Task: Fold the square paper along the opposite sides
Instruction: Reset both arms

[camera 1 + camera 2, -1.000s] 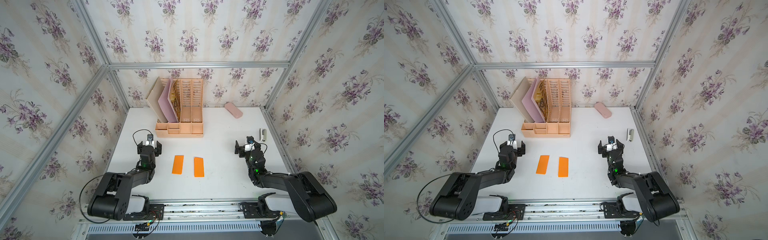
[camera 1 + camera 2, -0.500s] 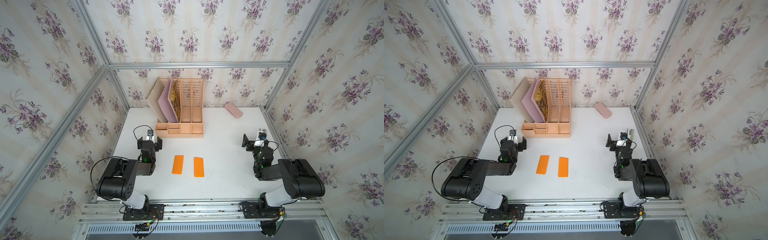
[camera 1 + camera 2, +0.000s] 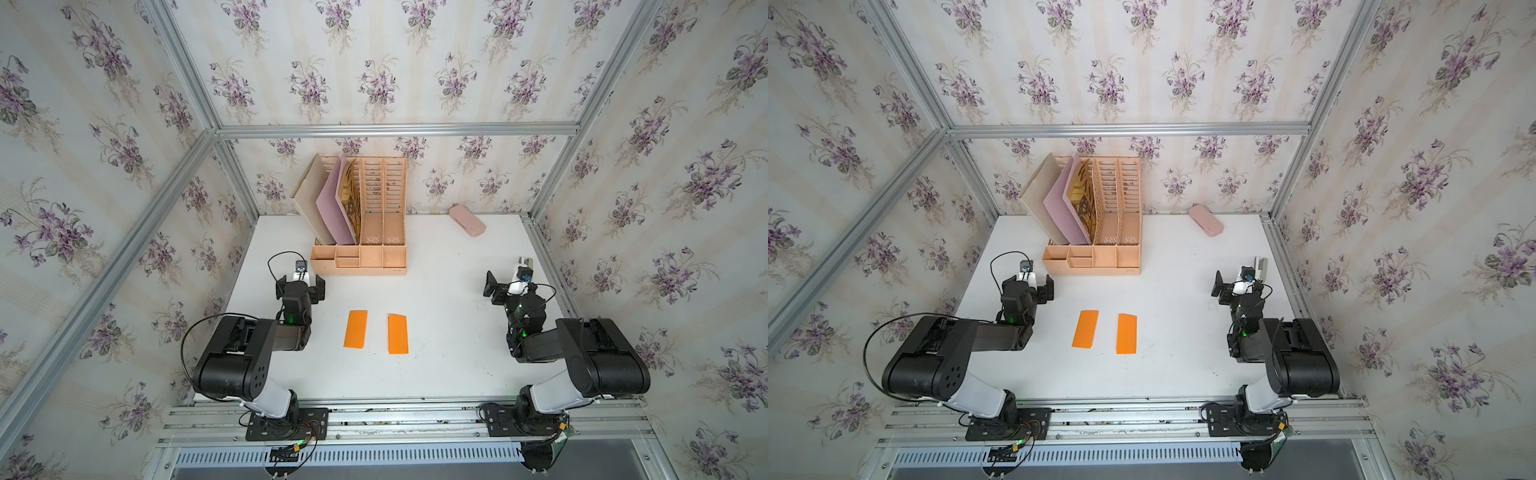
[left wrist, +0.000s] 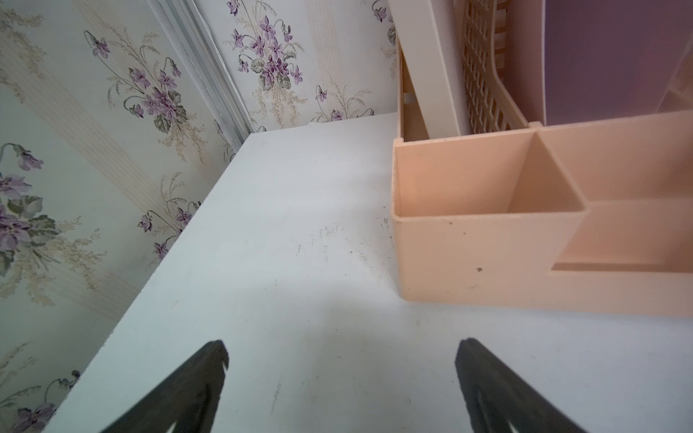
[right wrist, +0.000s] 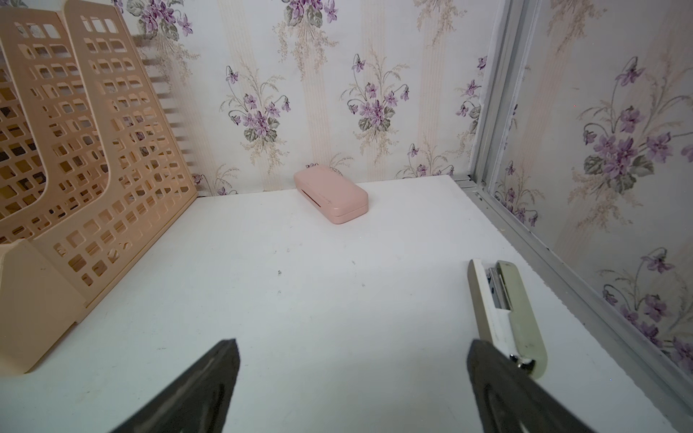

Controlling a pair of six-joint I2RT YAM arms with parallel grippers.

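Note:
Two orange papers lie flat on the white table between the arms, each a narrow rectangle: one on the left (image 3: 355, 328) (image 3: 1085, 328) and one on the right (image 3: 397, 334) (image 3: 1126, 333). My left gripper (image 3: 300, 286) (image 3: 1027, 289) hovers left of them near the organizer's front corner, jaws open and empty; the left wrist view shows only bare table between its fingertips (image 4: 341, 352). My right gripper (image 3: 508, 286) (image 3: 1235, 286) stands open and empty at the right side, well away from the papers (image 5: 352, 352). Neither wrist view shows the papers.
A peach desk organizer (image 3: 359, 232) (image 4: 487, 240) (image 5: 75, 168) with folders stands at the back. A pink case (image 3: 466, 220) (image 5: 332, 197) lies by the back wall. A stapler (image 5: 504, 311) (image 3: 525, 262) lies close to the right gripper's finger, beside the right wall rail.
Both arms have folded back, elbows raised. The right gripper has shifted right and toward the stapler; the left gripper has moved slightly farther back and opened a little wider. The papers have not moved.

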